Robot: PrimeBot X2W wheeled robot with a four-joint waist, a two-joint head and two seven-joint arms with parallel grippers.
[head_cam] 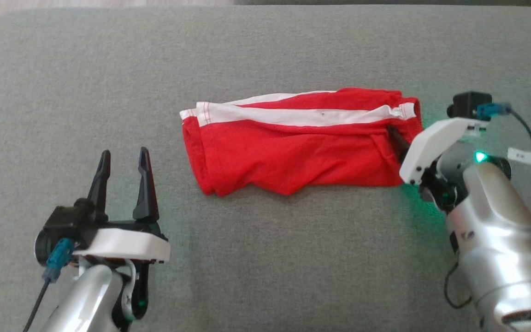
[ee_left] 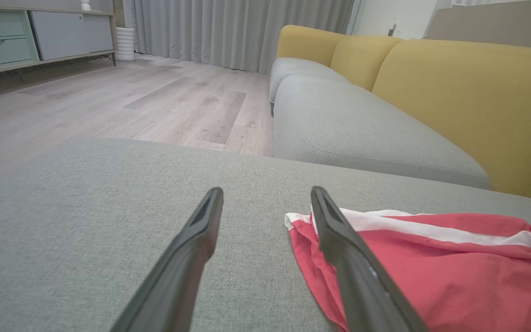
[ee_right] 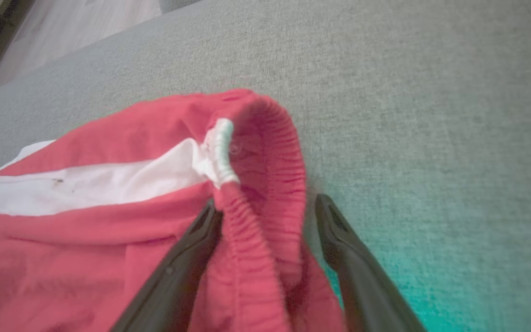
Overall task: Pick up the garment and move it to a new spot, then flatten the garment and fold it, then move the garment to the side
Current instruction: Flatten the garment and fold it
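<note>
Red garment (head_cam: 293, 152) on grey weave (head_cam: 265, 258), ruched waistband (ee_right: 265, 152) inside wide right pincer (ee_right: 268, 205), left pincer (head_cam: 124, 152) wide

The thin red cloth garment with white stripes (head_cam: 293, 152) looks soft and matt, and its red waistband (ee_right: 265, 175) is gathered in small elastic ribs. Under it, the grey upholstered surface (head_cam: 265, 276) is a coarse woven fabric, matt and a little rough. The long dark fingers of the left gripper (head_cam: 124, 153) and of the right gripper (ee_right: 268, 203) are smooth and dull, probably plastic. The white wrist cover (head_cam: 122, 244) is smooth with a weak shine. The silver forearm (head_cam: 496, 230) has a glossy metallic finish. The pale plank floor (ee_left: 132, 101) shows matt wood grain.
</note>
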